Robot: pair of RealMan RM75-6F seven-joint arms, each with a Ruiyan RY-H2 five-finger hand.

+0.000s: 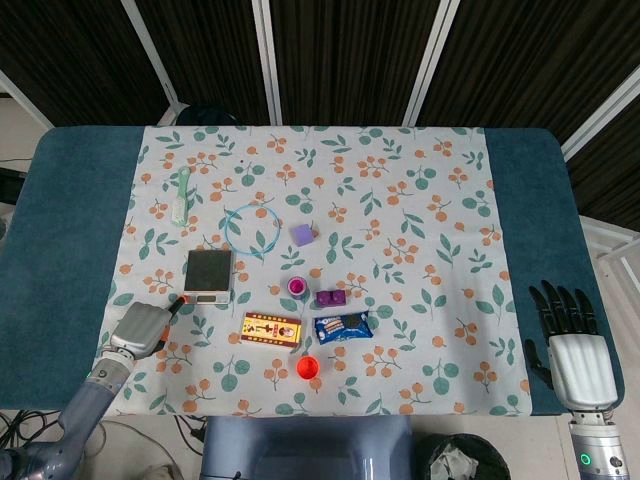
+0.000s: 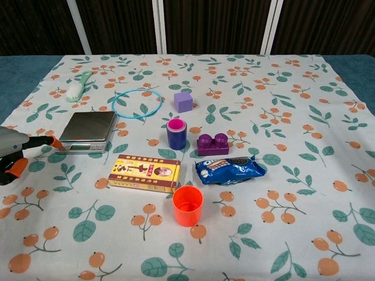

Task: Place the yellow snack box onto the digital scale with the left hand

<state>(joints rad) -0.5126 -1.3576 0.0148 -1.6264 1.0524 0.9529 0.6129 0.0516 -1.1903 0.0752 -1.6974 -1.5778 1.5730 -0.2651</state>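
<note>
Both hands hold nothing. Left hand (image 1: pixel 140 328), fingers spread, hovers just left of the digital scale (image 1: pixel 209 275); the yellow snack box (image 1: pixel 271 328) lies nearer. Right hand (image 1: pixel 575 355) hovers spread far right.

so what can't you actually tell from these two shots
- Left hand: the chest view's left edge cuts it off; the head view shows only its back, index finger and thumb, so the other fingers' pose is unclear.
- Right hand: seen in the head view only, outside the chest view.
- Scale: display too small to read in either view.
- Yellow snack box: print too small to read.
</note>
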